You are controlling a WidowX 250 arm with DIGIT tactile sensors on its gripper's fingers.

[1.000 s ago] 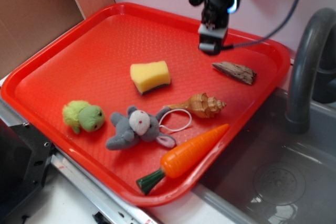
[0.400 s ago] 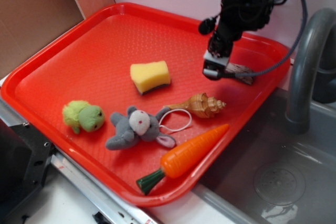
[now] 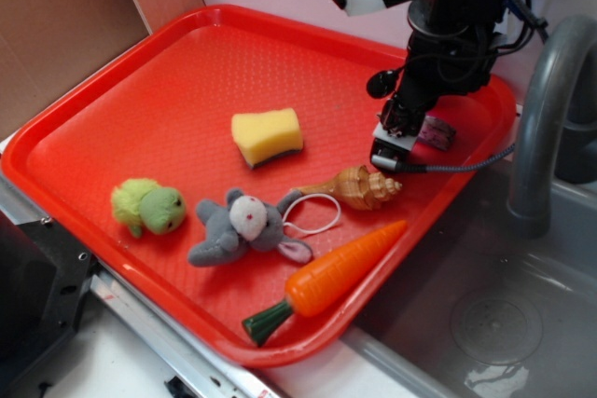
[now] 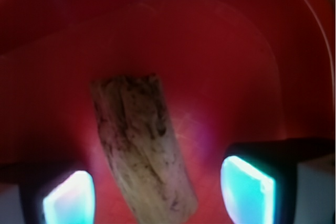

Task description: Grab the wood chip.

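Note:
The wood chip [image 4: 139, 145] is a flat grey-brown sliver lying on the red tray [image 4: 220, 51], slanting down to the right in the wrist view. My gripper [image 4: 157, 195] is open right over it, with one glowing fingertip [image 4: 68, 198] on its left and the other on its right, neither touching it. In the exterior view my gripper [image 3: 390, 154] hangs low at the tray's far right, and only the chip's right end [image 3: 440, 132] shows behind the arm.
On the red tray [image 3: 140, 90] lie a tan seashell [image 3: 359, 185] just in front of the gripper, a yellow sponge [image 3: 268, 135], a grey plush bunny [image 3: 244, 224], a green plush [image 3: 147, 207] and a toy carrot [image 3: 336, 269]. A grey faucet [image 3: 546, 118] and sink stand at right.
My gripper has come almost straight down, from higher up to low over the wood chip, now covering most of it. The chip has not moved.

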